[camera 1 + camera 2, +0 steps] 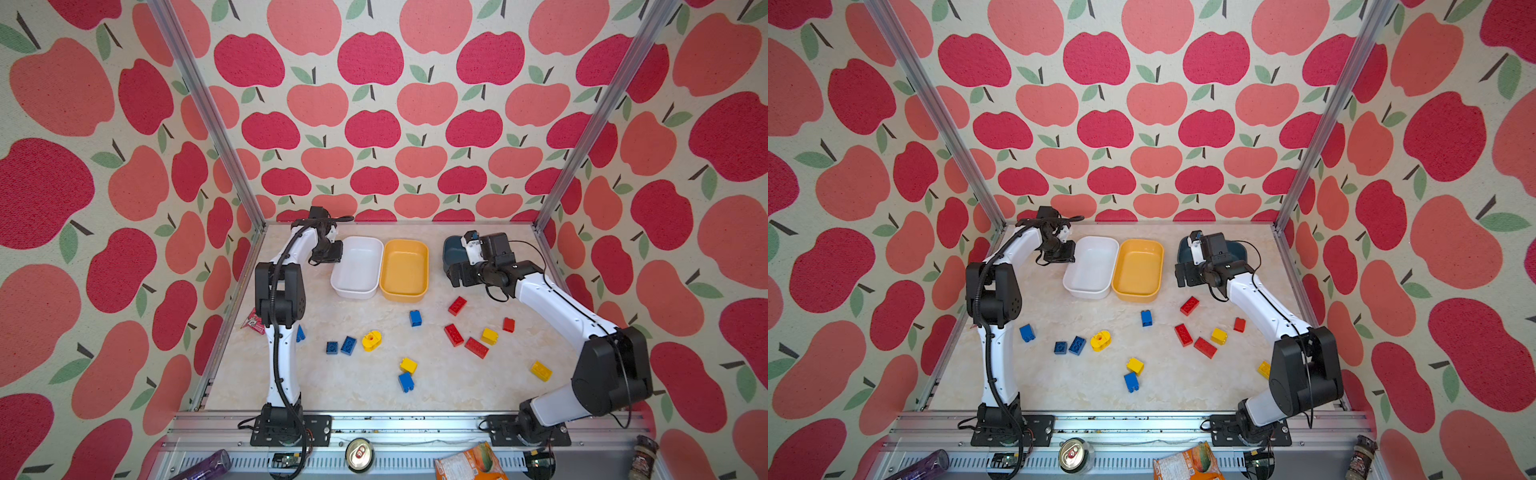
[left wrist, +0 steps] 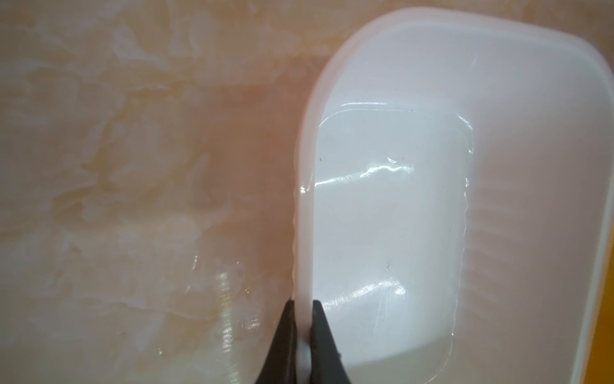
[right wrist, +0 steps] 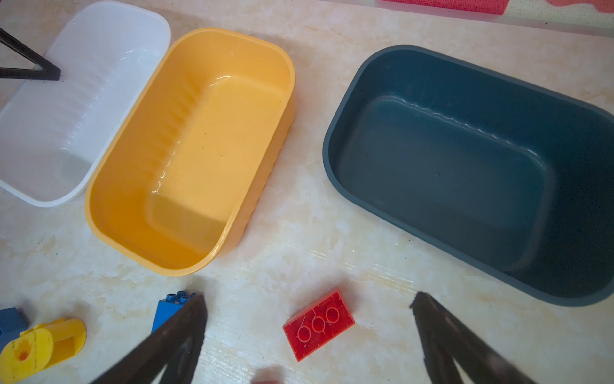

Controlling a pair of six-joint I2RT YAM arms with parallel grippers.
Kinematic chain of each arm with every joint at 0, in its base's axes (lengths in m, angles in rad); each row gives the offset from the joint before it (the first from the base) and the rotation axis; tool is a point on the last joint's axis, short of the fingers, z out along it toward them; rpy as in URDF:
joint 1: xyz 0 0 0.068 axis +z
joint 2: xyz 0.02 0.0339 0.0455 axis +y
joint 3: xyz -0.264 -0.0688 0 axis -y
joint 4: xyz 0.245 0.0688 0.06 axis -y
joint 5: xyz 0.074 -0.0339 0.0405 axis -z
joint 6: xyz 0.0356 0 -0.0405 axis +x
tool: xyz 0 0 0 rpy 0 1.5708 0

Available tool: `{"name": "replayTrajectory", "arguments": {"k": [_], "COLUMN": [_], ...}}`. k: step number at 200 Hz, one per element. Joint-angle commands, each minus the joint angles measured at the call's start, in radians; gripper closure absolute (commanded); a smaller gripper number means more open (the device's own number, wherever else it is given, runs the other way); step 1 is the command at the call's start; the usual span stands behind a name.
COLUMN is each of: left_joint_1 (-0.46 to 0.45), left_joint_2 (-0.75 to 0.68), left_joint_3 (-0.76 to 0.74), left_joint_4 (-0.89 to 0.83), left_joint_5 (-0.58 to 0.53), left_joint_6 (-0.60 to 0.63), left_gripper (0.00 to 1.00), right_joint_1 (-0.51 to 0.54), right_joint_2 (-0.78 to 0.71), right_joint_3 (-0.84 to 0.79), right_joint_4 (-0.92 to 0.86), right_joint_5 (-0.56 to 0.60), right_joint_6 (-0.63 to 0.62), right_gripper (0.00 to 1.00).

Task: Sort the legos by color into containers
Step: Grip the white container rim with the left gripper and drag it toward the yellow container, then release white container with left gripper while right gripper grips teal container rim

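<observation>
My left gripper (image 2: 303, 304) is shut on the left rim of the white container (image 1: 355, 293), one finger inside and one outside. The yellow-orange container (image 1: 404, 296) touches its right side. The dark blue container (image 3: 465, 159) stands further right, half hidden behind my right wrist in both top views. All three are empty. My right gripper (image 3: 308, 299) hangs open above the table, over an upturned red lego (image 3: 319, 324). Several blue, yellow and red legos lie scattered in front, among them a rounded yellow one (image 1: 371, 340) and a blue one (image 1: 415, 318).
A red printed wrapper (image 1: 254, 322) lies at the table's left edge behind my left arm. On the front rail are a silver can (image 1: 359, 454), an orange packet (image 1: 469, 461), a purple bottle (image 1: 208, 463) and a dark jar (image 1: 644, 451). Apple-patterned walls enclose three sides.
</observation>
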State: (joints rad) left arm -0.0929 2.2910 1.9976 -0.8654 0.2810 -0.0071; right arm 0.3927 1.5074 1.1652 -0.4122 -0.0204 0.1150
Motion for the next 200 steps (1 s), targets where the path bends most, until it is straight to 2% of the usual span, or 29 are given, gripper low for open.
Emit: {"name": "replayTrajectory", "arguments": {"k": [1,57,102,148,200], "left_joint_1": [-0.019,-0.026,-0.027,-0.028,-0.024], "left_joint_2": [0.043,0.045,0.006,-0.029,-0.098], "left_joint_3": [0.022,0.034,-0.008,-0.011,-0.043], "left_joint_4": [-0.056,-0.073,-0.039,-0.023,0.019], "left_joint_5": [-0.006,-0.004,-0.004,0.000,0.001], "left_joint_6": [0.021,-0.012,-0.029,-0.039,-0.056], "left_gripper": [1.00,1.00,0.70,0.53,0.40], "right_joint_1": [0.004,0.004,-0.040,-0.165,-0.328], "right_joint_2": [0.006,0.013,0.044,0.144,0.310], "right_joint_3": [0.022,0.026,0.075,0.158,0.279], "right_joint_4": [-0.022,-0.035,-0.072,-0.118,-0.182], "right_joint_5": [-0.002,0.028,0.086,0.128,0.178], "right_joint_6": [0.021,0.018,-0.003,-0.006,0.045], "right_gripper": [0.01,0.01,0.01,0.01,0.01]}}
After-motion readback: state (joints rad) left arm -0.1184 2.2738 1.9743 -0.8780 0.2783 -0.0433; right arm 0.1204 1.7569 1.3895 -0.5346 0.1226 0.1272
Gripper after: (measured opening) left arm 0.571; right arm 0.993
